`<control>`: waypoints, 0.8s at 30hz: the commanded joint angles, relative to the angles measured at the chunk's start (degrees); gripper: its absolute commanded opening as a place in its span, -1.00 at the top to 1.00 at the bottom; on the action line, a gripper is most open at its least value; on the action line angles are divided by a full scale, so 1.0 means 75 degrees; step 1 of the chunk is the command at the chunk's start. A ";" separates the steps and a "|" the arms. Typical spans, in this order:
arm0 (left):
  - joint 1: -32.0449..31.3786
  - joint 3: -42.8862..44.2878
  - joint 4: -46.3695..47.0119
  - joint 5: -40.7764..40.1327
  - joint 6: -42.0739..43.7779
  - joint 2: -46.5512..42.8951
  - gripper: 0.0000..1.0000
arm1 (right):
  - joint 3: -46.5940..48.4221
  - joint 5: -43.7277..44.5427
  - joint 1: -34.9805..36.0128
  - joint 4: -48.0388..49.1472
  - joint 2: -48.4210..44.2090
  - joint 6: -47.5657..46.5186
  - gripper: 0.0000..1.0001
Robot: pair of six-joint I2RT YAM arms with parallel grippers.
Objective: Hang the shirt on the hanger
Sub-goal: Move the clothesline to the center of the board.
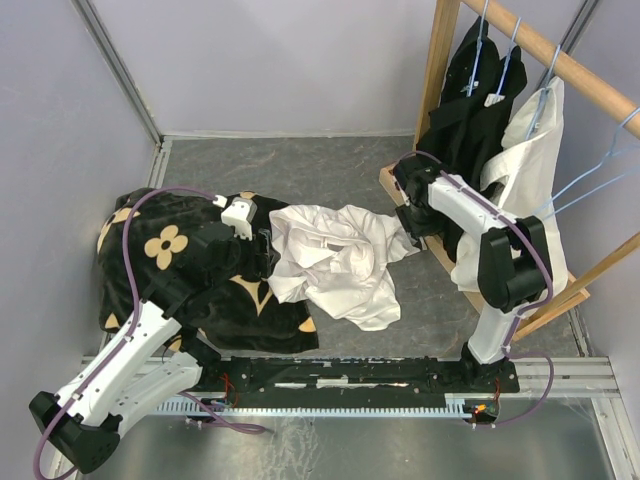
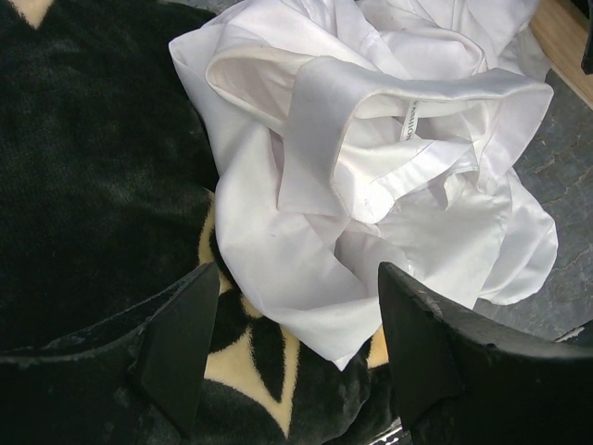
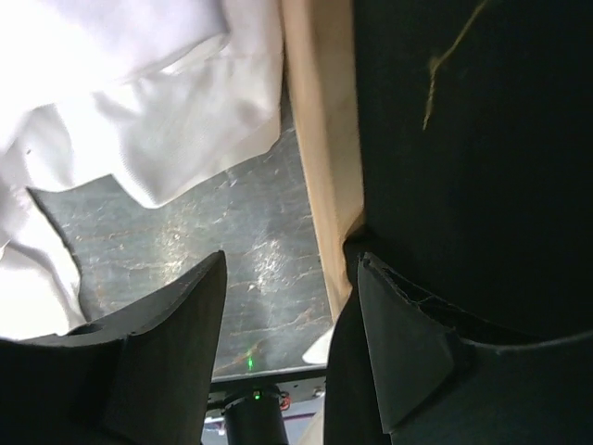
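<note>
The white shirt (image 1: 335, 260) lies crumpled on the grey floor mat, its left part resting on the black flowered cloth (image 1: 190, 270). In the left wrist view its collar with the small label (image 2: 408, 120) faces up. My left gripper (image 1: 262, 240) is open at the shirt's left edge; a shirt fold (image 2: 306, 306) lies just ahead of and between its fingers (image 2: 181, 343). My right gripper (image 1: 408, 222) is open and empty at the shirt's right end, next to the wooden rack's base bar (image 3: 315, 185). An empty light-blue wire hanger (image 1: 590, 180) hangs on the rack at the right.
The wooden clothes rack (image 1: 560, 60) stands at the right with black shirts (image 1: 470, 100) and another white garment (image 1: 535, 170) on hangers. A black shirt (image 3: 473, 139) hangs close to my right gripper's right finger. Grey walls enclose the back and sides.
</note>
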 commanded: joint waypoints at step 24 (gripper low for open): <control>0.0031 -0.0145 0.0270 -0.0059 0.0256 0.0095 -0.49 | 0.0452 -0.1235 -0.0757 0.1466 0.1376 -0.2190 0.12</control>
